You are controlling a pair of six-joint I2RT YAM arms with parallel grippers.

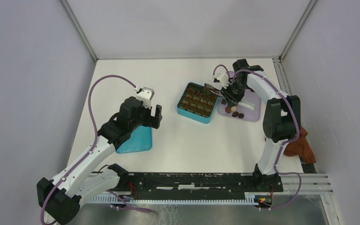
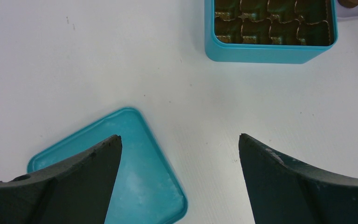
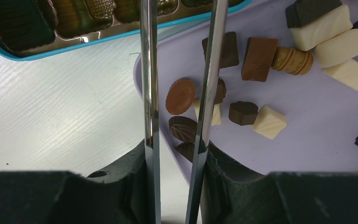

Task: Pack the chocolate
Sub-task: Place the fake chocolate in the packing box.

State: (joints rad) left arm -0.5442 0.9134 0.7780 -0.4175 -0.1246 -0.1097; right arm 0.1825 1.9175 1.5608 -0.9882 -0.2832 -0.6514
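Right gripper (image 3: 175,161) clamped on metal tongs (image 3: 149,70), both blades pinched between its fingers. Left gripper (image 2: 179,140) spread wide, holding nothing, above teal lid (image 2: 140,186).

Risk: smooth blades may twist in grip, so piece could slip out or miss cell of teal box (image 2: 261,52). Tong tips out of wrist view, load cannot be told.

Chocolate (image 3: 181,96): small pieces, dark, milk-brown and cream, scattered on lilac tray (image 3: 307,126) just beside box.

The left claw (image 2: 179,136) gapes wide, arm bent low; the right claw (image 3: 175,154) clamps metal tongs (image 3: 149,93), arm reaching forward.

Table (image 1: 183,140): box (image 1: 192,116), lid (image 1: 140,140), tray (image 1: 252,115), perhaps cloth (image 1: 304,147)
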